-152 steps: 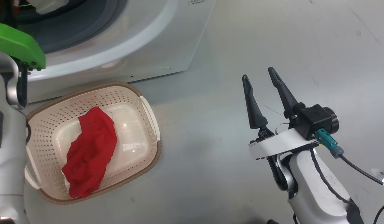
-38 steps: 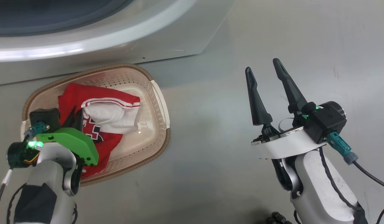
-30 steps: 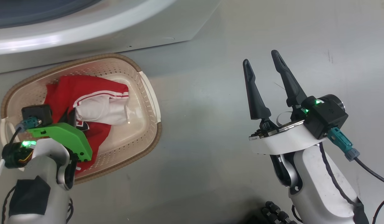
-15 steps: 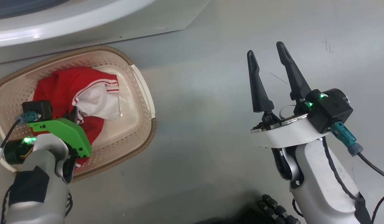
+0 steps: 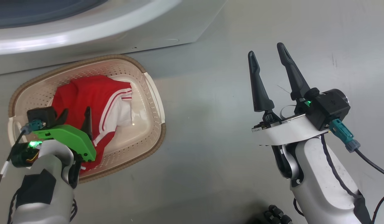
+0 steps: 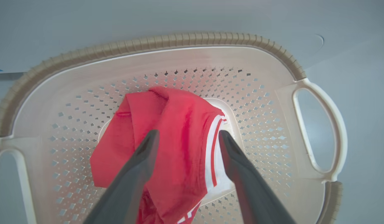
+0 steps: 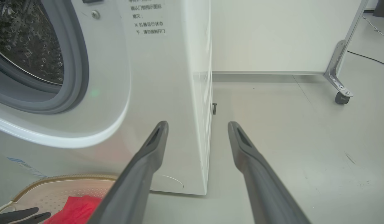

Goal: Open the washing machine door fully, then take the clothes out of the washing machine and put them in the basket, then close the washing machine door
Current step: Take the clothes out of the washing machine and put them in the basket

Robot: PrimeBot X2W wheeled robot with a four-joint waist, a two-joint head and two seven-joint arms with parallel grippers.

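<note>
The cream basket (image 5: pixel 154 90) stands on the floor in front of the white washing machine (image 5: pixel 86 28). Red clothes (image 5: pixel 86 93) with white striped trim lie inside it. My left gripper (image 5: pixel 75 115) hangs open just above them. In the left wrist view its fingers (image 6: pixel 188 134) straddle the clothes (image 6: pixel 176 124) inside the basket (image 6: pixel 179 39) without gripping them. My right gripper (image 5: pixel 266 50) stands open and empty over bare floor to the right. Its wrist view shows the right gripper (image 7: pixel 198 124), the washing machine (image 7: pixel 160 77), its steel drum (image 7: pixel 23 40) and the basket (image 7: pixel 64 180). The washing machine door is out of view.
Grey floor (image 5: pixel 210 109) stretches to the right of the basket and the machine. In the right wrist view a white panel (image 7: pixel 272 37) stands behind on a metal leg with a caster (image 7: pixel 340 97). A cable (image 7: pixel 366 59) lies on the floor beyond it.
My left gripper has opened and let go of the striped red garment, which has settled into the basket. The head camera has shifted a little. The right gripper stays open.
</note>
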